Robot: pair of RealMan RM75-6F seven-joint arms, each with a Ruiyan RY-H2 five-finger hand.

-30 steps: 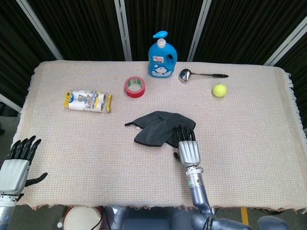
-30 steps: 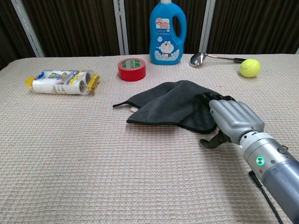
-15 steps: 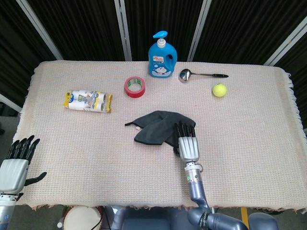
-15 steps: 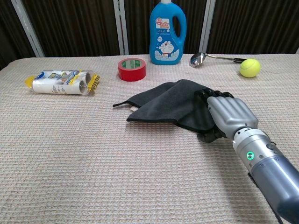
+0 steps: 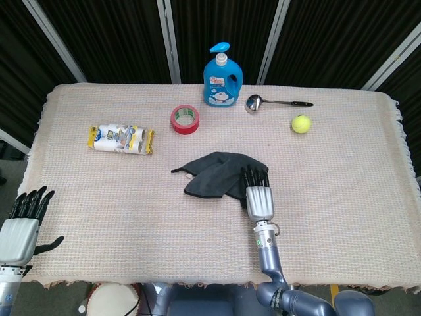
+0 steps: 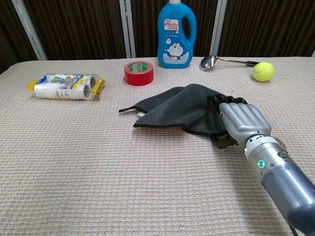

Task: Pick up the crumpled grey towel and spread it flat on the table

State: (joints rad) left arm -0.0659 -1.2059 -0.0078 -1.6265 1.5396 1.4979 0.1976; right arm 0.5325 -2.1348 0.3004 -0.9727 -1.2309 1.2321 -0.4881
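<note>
The crumpled grey towel (image 5: 214, 172) lies near the middle of the table; in the chest view the towel (image 6: 177, 110) is bunched in folds. My right hand (image 5: 258, 197) sits at its near right edge. In the chest view the right hand (image 6: 238, 123) has its fingers laid over the cloth and the thumb tucked in under the edge, pinching it. My left hand (image 5: 23, 227) hangs off the table's near left corner, fingers spread, holding nothing.
A blue detergent bottle (image 5: 222, 76) stands at the back, with a red tape roll (image 5: 185, 119) in front of it. A metal ladle (image 5: 276, 103) and a tennis ball (image 5: 301, 124) lie back right. A yellow-ended packet (image 5: 121, 139) lies left.
My right hand slid forward onto the towel's edge. The left hand stayed put.
</note>
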